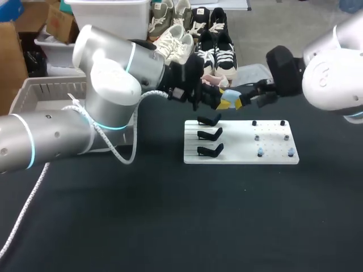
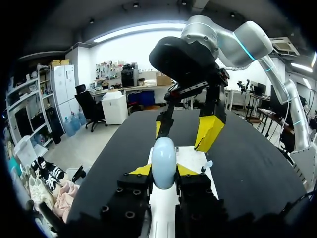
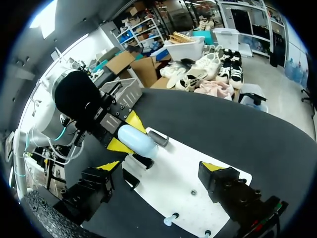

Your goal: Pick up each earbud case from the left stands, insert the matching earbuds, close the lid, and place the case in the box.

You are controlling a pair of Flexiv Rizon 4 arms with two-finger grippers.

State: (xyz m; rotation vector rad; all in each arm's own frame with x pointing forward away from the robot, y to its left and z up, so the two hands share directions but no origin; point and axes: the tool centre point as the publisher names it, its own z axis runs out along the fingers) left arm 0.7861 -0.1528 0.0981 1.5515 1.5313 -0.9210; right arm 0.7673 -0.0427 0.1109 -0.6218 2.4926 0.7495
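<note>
Left gripper sits closest in its own wrist view, its two yellow tips clamped from either side on the case. The case is pale blue, smooth and rounded like an egg. It lies roughly level between the tips, held in the air above the white board. Just ahead of it hangs the right gripper, its fingers spread apart and pointing down toward the case.

The right wrist view adds a grey part at the end of the case that faces the right gripper; I cannot tell whether it is the lid. In that view black stands lie on the board under the held case.

Only the head view takes in the whole layout. All three stands sit in a column on the board's half nearer the left gripper. Earbuds stand in two columns on the half nearer the right gripper. The box sits well behind the left gripper, beside its arm.
</note>
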